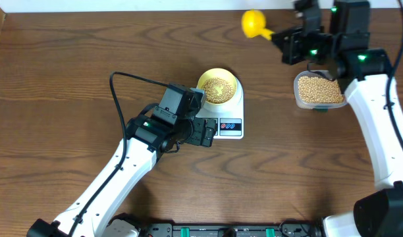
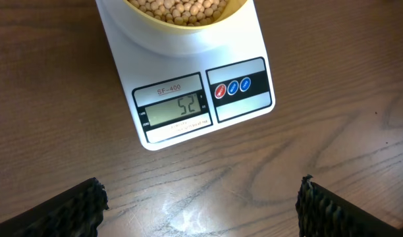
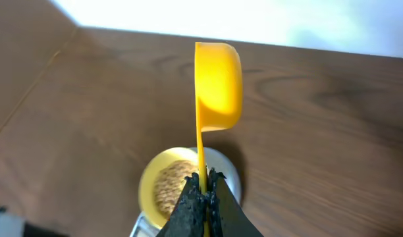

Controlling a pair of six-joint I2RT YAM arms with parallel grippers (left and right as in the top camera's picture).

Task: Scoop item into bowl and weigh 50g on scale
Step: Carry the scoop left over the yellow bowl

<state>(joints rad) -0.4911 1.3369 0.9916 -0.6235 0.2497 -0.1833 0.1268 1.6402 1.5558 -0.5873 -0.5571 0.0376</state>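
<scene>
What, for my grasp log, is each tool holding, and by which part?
Right tool pinches the bright yellow plastic scoop by its handle; left tool holds nothing.

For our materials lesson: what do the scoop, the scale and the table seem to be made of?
Scoop: likely plastic, smooth bright yellow with soft sheen. Scale: probably moulded white plastic, smooth rounded edges. Table: wood or wood-look laminate, brown grain lines visible.

Probably a robotics lab, though little beyond the bench shows. Its bare wood-grain top carries two white jointed arms, the left arm and the right arm, rising from a black rail at the near edge, with a digital scale between them.
</scene>
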